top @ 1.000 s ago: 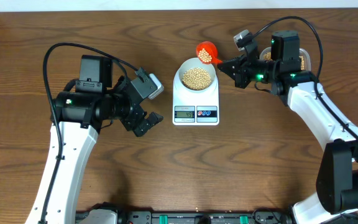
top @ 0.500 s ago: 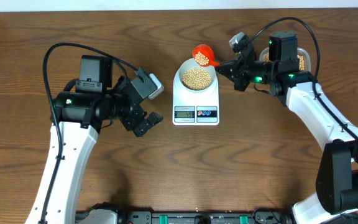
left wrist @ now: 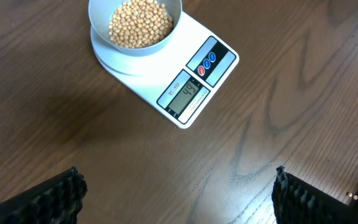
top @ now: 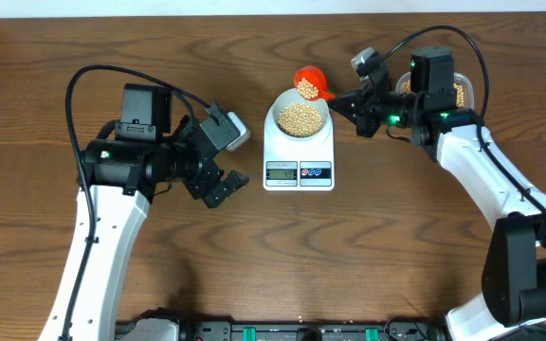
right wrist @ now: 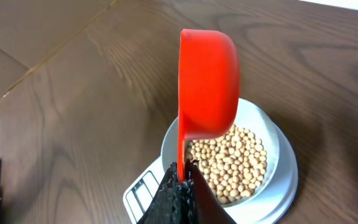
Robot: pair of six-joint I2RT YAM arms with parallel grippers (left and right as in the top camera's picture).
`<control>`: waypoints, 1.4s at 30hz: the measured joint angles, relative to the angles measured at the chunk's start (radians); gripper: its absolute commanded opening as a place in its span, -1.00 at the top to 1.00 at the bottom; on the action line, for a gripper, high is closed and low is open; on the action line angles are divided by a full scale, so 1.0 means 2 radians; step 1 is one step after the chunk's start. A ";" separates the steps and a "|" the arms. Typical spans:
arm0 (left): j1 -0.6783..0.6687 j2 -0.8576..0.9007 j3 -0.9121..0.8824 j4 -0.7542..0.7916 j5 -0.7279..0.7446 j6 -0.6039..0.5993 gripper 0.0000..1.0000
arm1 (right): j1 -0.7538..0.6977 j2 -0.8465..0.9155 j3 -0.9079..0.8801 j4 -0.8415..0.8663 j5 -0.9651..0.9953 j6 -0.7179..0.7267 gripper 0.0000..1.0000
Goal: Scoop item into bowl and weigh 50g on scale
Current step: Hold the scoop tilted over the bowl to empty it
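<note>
Top-up pour, I judge: right gripper [right wrist: 178, 186] pinches red scoop [right wrist: 207, 84] handle, scoop tipped just ahead over bowl [left wrist: 135, 51] w/ soybeans [left wrist: 139, 23] on scale [top: 299, 152]; left gripper [left wrist: 178, 196] spread, idle; next needs slow trickle, eye on LCD [left wrist: 185, 94].

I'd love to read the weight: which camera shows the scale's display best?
The left wrist view: the scale's display is large and unobstructed. Overhead shows it tiny; in the right wrist view, the right gripper mostly hides it.
</note>
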 measured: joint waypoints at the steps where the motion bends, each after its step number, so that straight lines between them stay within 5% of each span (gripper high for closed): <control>1: 0.000 0.000 0.000 0.000 0.000 0.000 -0.96 | 0.000 0.000 0.000 -0.002 0.004 0.000 0.98; 42: 0.000 0.000 0.000 0.000 0.000 0.000 -0.96 | 0.000 0.000 0.000 -0.013 0.019 0.006 0.98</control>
